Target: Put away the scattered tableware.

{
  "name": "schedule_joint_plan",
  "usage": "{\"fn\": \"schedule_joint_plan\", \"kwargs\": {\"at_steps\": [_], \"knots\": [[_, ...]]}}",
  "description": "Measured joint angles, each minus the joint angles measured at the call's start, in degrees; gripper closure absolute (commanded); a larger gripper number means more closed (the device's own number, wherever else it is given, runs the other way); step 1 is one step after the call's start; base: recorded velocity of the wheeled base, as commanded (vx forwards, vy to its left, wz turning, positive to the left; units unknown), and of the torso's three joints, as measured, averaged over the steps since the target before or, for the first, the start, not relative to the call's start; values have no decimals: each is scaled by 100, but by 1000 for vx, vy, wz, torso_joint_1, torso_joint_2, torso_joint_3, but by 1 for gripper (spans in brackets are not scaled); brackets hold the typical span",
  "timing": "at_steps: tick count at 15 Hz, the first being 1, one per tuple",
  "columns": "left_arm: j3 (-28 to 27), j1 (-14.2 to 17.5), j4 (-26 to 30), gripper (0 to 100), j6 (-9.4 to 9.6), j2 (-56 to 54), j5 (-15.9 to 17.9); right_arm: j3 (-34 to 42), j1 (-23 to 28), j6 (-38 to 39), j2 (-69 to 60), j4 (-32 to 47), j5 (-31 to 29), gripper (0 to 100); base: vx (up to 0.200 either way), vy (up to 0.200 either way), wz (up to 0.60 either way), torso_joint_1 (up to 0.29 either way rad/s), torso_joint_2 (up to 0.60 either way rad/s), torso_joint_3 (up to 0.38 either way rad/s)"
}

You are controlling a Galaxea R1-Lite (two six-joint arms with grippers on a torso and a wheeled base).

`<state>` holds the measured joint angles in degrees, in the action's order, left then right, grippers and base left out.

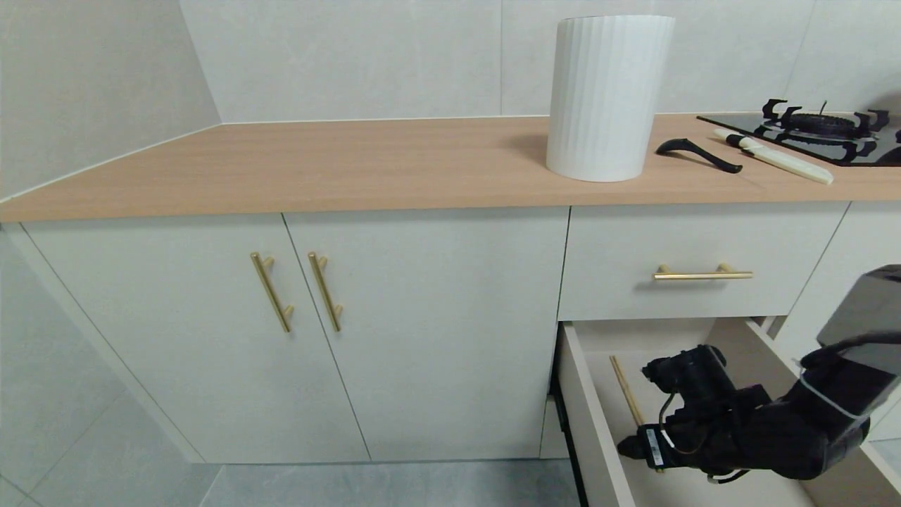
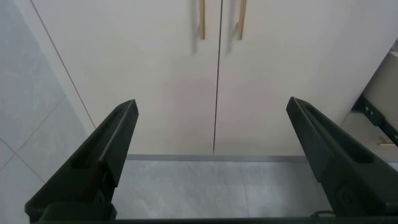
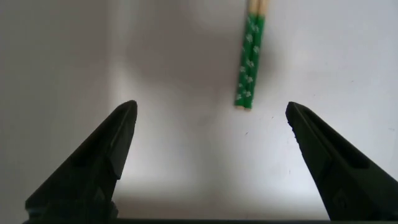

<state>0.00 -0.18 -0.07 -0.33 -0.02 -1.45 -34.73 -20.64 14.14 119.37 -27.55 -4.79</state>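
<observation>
Right gripper (image 3: 210,113): fingers spread, empty, inside the open drawer (image 1: 590,415), near the chopsticks (image 3: 250,74) (green-ended pair, flat on the drawer floor). Left gripper (image 2: 211,111): likewise spread, facing the cabinet doors (image 2: 155,81). Knife (image 1: 774,156) lies on the countertop (image 1: 352,162).

drawer (image 1: 588,408) open, room beside 2 chopsticks (image 3: 250,62), right gripper (image 3: 210,109) inside | counter (image 1: 317,162): wide room left of canister (image 1: 605,98) | knife (image 1: 774,156), black utensil (image 1: 697,155) right of it
</observation>
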Motion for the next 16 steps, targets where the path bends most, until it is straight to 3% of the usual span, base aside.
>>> {"fn": "schedule_joint_plan", "kwargs": {"at_steps": [7,12,16], "knots": [[-2,0,0,0,0,0,-2,113,182,-137,-1510,539,34,0,0,0,0,0,0,0],[0,0,0,0,0,0,0,-295,1406,-1001,-2907,1362,74,0,0,0,0,0,0,0],[0,0,0,0,0,0,0,-339,1610,-1292,-3351,1447,99,0,0,0,0,0,0,0]]}}
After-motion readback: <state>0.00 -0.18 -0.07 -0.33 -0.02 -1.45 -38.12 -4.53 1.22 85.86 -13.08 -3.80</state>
